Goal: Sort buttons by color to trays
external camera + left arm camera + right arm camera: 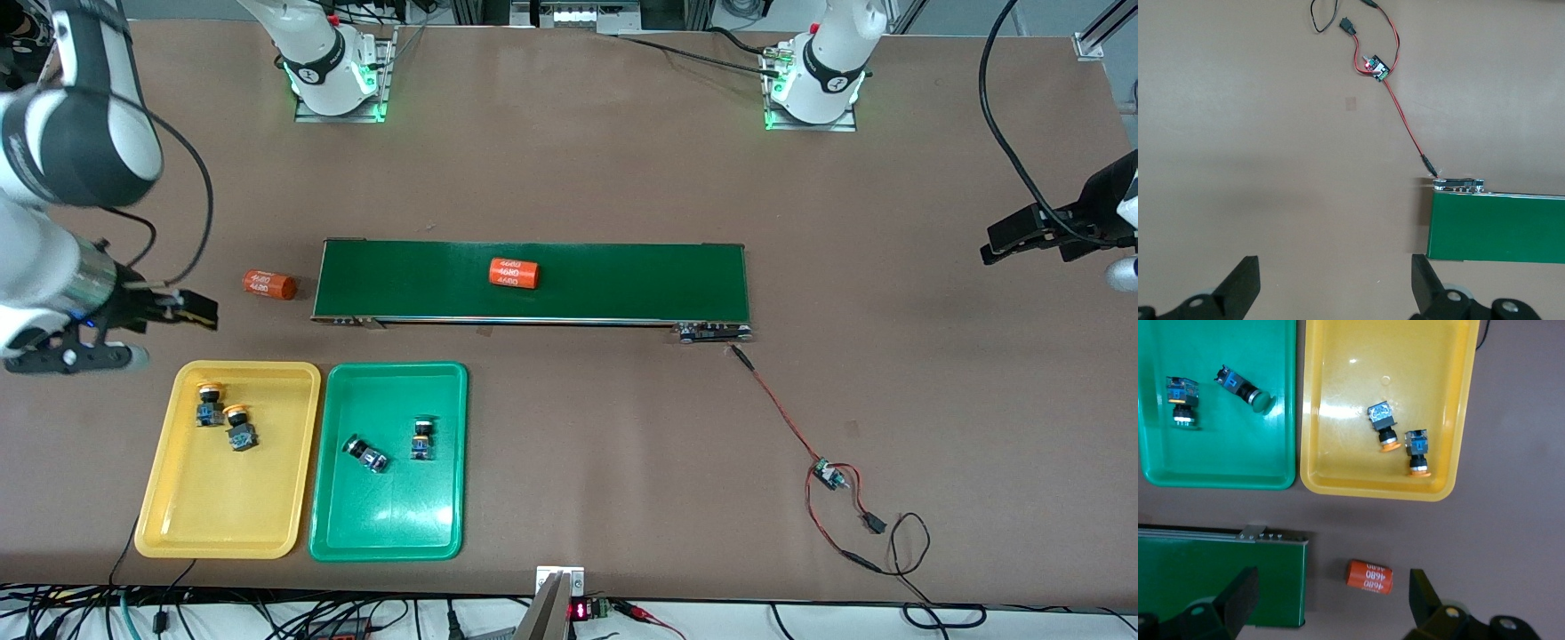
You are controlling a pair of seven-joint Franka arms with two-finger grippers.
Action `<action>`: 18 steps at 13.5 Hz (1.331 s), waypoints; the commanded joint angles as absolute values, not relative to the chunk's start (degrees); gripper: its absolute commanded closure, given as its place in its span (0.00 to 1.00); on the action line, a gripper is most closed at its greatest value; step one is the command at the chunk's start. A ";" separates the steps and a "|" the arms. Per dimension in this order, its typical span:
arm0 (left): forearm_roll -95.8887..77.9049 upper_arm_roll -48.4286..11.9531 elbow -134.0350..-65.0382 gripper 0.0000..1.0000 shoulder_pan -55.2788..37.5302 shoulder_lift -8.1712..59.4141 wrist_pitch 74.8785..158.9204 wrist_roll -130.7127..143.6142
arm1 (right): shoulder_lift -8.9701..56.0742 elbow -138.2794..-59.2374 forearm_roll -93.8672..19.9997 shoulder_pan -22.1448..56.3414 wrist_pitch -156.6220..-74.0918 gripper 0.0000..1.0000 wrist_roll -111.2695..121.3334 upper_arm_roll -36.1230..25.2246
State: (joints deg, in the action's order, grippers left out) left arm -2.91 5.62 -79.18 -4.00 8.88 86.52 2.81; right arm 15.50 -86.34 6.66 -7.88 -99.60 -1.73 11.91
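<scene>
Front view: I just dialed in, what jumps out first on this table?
The yellow tray and green tray lie side by side, nearer the camera than the conveyor belt; two orange-capped buttons lie in the yellow, two green-capped buttons in the green. One orange cylinder lies on the belt, another just off its end. Both grippers are open, holding nothing.

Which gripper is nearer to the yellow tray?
Right. The right gripper, open, hangs high beside the yellow tray at its end of the table; the left gripper, open, waits by the conveyor's other end.
</scene>
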 commanded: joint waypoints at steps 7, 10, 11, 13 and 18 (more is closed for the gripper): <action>-2.90 5.97 -79.19 0.00 -4.22 7.65 85.87 1.49 | 5.37 -87.63 5.62 -6.24 -90.71 0.00 -2.46 11.52; -2.90 5.89 -79.19 0.00 -3.87 7.65 85.61 1.49 | 2.91 -89.73 5.63 -4.92 -90.62 0.00 -2.63 11.08; -2.90 5.80 -79.19 0.00 -3.87 7.56 85.43 1.58 | 2.81 -89.82 5.28 -5.36 -90.09 0.00 -2.55 10.90; -2.90 5.89 -79.28 0.00 -3.87 7.56 84.99 1.58 | 2.99 -88.42 4.92 -4.84 -87.37 0.00 -3.42 11.25; -2.90 6.06 -79.28 0.00 -3.87 7.56 84.73 1.58 | 2.81 -88.33 4.75 -5.10 -84.11 0.00 -4.04 10.37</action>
State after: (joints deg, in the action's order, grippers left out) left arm -2.92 5.86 -79.10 -3.90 8.46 85.58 2.76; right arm 3.86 -87.86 5.72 -5.49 -85.33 -3.48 11.06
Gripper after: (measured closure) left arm 0.000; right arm 0.000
